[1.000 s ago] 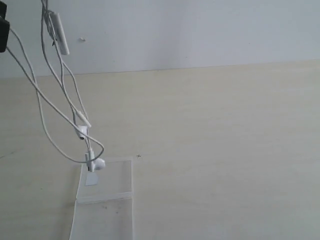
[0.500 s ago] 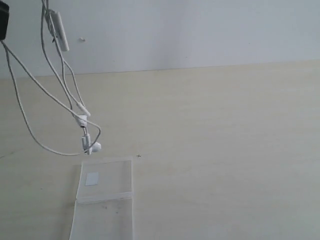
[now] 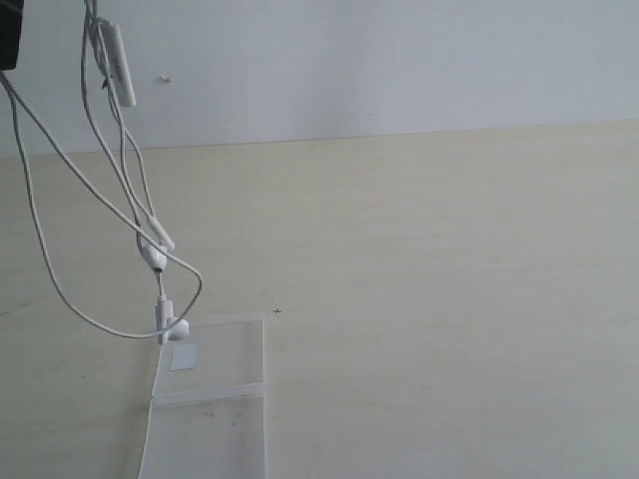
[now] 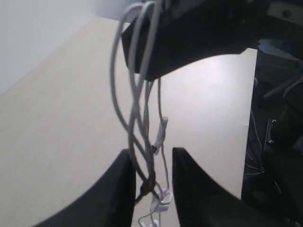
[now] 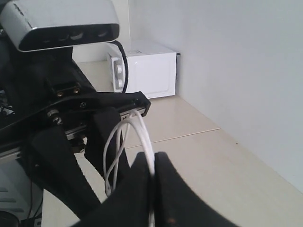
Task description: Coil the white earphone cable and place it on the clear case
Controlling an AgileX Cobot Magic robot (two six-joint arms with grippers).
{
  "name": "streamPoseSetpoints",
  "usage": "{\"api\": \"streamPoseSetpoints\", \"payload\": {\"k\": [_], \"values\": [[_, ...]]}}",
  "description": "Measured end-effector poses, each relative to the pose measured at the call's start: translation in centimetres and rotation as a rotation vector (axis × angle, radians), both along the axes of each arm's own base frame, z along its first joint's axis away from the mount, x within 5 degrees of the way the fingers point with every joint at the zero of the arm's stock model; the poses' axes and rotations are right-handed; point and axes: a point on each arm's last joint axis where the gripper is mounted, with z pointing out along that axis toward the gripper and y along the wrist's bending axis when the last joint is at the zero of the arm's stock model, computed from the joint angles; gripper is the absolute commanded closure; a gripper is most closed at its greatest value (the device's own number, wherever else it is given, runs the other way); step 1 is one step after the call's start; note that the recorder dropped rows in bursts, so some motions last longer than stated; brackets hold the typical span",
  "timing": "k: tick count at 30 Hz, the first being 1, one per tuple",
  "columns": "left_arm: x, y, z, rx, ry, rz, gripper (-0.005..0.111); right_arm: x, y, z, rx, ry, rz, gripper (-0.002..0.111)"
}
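**Cable hangs over case corner, not on it yet**

The long thin white earphone cable (image 3: pixel 155 251) hangs in loose loops from the top left of the exterior view, long axis near vertical. Its small white earbuds (image 3: pixel 167 326) are the low end, right at the far-left corner of the flat transparent two-half case (image 3: pixel 225 364) on the pale desk (image 3: pixel 449 299). Can't tell if they touch. The white inline remote (image 3: pixel 118 65) is up high.

The case lies below both end effectors, slightly right in the exterior view.

- **Right end effector** (image 5: pixel 152 163): fingers together, pinching the cable.
- **Left end effector** (image 4: pixel 150 156): fingers apart, strands run through the gap, not clamped.

Both arms are raised high and close together, so I can't tell which is nearer the case. My read: the coming move is down and a bit right.
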Motion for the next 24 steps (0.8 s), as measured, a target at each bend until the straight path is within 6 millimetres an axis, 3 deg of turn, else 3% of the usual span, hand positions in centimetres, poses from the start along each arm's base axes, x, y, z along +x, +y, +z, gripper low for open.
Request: {"api": "streamPoseSetpoints", "payload": {"k": [19,24], "values": [[0.37,-0.19,0.04,-0.038,0.015,-0.010,0.077,0.13,-0.02,0.36,0.039,-0.008,-0.014,0.108],[0.47,-0.25,-0.77,-0.048,0.041,-0.017,0.060,0.12,-0.01,0.45,0.048,-0.014,-0.013,0.108]]}}
